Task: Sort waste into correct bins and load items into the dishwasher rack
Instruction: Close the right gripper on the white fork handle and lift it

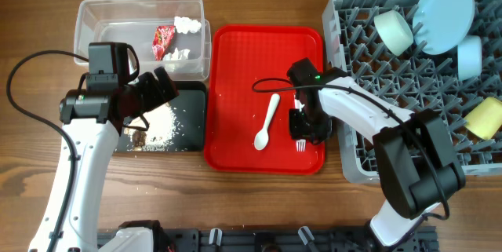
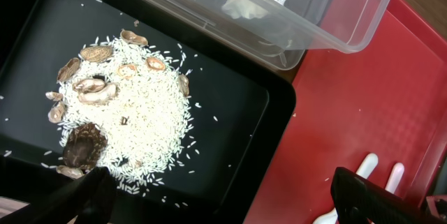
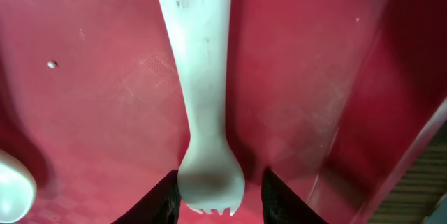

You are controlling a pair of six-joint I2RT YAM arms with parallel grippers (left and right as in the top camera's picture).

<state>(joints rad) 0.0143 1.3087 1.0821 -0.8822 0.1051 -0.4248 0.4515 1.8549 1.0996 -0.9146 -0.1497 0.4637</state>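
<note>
Your right gripper (image 3: 222,197) sits low over the flat red plastic serving tray (image 1: 235,56), near its right edge. Its two black fingers stand apart on either side of the tined head of the white plastic fork (image 3: 202,98), which lies flat on the tray, with a sliver of red still showing beside one finger. Your left gripper (image 2: 232,195) hangs with its jaws spread wide over the shallow black rectangular tray (image 2: 42,15) just left of the red tray, where the heap of white rice grains and brown food scraps (image 2: 140,112) lies.
</note>
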